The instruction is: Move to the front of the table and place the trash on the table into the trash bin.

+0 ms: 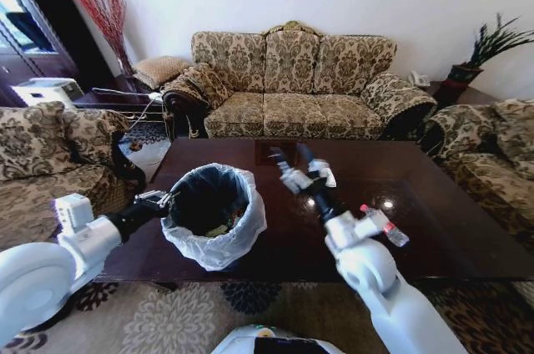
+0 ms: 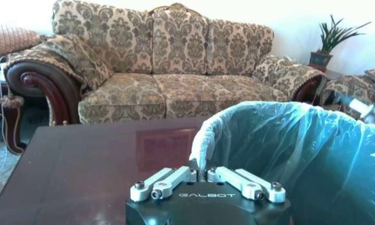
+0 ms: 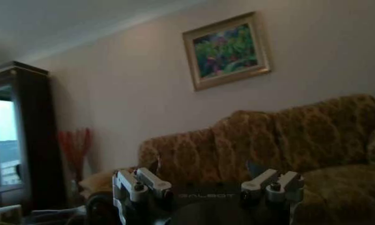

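Observation:
The trash bin point(image 1: 213, 212), lined with a translucent white bag, stands at the front left of the dark glossy table point(image 1: 434, 179). Some litter lies in its dark inside point(image 1: 221, 227). My left gripper point(image 1: 163, 201) is shut on the left rim of the bin's bag point(image 2: 202, 159); in the left wrist view its fingers point(image 2: 175, 180) meet on the plastic. My right gripper point(image 1: 289, 154) hangs open above the middle of the table, right of the bin, nothing between its fingers point(image 3: 137, 180). A clear red-capped bottle point(image 1: 390, 230) lies on the table beside my right forearm.
A patterned sofa point(image 1: 292, 78) stands behind the table, with matching armchairs to the left point(image 1: 50, 154) and right point(image 1: 492, 145). A potted plant point(image 1: 488, 53) sits at the back right. A floral rug point(image 1: 167, 321) covers the floor in front.

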Controlling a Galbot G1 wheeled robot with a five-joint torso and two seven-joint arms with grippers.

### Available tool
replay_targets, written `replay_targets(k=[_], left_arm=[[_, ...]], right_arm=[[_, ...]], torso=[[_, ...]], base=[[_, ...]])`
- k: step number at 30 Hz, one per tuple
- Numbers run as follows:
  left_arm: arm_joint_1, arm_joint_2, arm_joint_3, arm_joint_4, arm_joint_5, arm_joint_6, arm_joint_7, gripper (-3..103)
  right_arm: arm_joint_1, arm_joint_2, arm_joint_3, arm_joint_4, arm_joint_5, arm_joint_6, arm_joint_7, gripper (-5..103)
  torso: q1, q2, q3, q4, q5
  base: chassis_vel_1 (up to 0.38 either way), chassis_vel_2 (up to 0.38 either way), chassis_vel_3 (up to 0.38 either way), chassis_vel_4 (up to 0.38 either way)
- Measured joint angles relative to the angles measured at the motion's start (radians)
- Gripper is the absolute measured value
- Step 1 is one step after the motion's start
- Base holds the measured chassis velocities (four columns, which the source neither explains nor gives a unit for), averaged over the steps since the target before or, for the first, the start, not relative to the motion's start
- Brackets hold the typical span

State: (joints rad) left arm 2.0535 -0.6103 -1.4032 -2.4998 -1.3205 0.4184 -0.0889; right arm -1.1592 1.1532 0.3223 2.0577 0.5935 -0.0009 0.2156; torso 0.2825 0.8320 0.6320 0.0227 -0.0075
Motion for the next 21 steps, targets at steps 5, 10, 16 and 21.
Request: replay_targets(k=[5,10,16,21], left_arm=[[0.000,-0.016,0.000,-0.001,0.003,-0.001,0.003,1],[0.012,-0.042,0.001,-0.002,0.019,-0.001,0.012,1],[0.020,-0.063,0.002,-0.002,0.028,-0.001,0.016,1],[0.026,-0.081,0.006,-0.001,0.035,-0.002,0.019,1]], right_arm=[[0.024,0.007,0.044,-0.184,0.058,-0.011,-0.019,100],[0.063,0.020,0.039,-0.320,0.078,-0.007,-0.027,100],[0.135,0.050,0.022,-0.450,0.032,-0.009,-0.031,100],[0.223,0.088,0.005,-0.577,-0.048,0.001,-0.024,100]], torso=[[0.000,0.000,0.000,-0.0002,-0.0002],[0.000,0.000,0.000,0.0003,-0.0002],[0.000,0.000,0.000,0.0001,-0.0003],[0.000,0.000,0.000,0.0000,-0.0009]], base=[[0.000,0.000,0.000,0.000],[0.000,0.000,0.000,0.000],[-0.026,-0.029,0.026,0.027],[-0.108,-0.103,0.128,0.120]])
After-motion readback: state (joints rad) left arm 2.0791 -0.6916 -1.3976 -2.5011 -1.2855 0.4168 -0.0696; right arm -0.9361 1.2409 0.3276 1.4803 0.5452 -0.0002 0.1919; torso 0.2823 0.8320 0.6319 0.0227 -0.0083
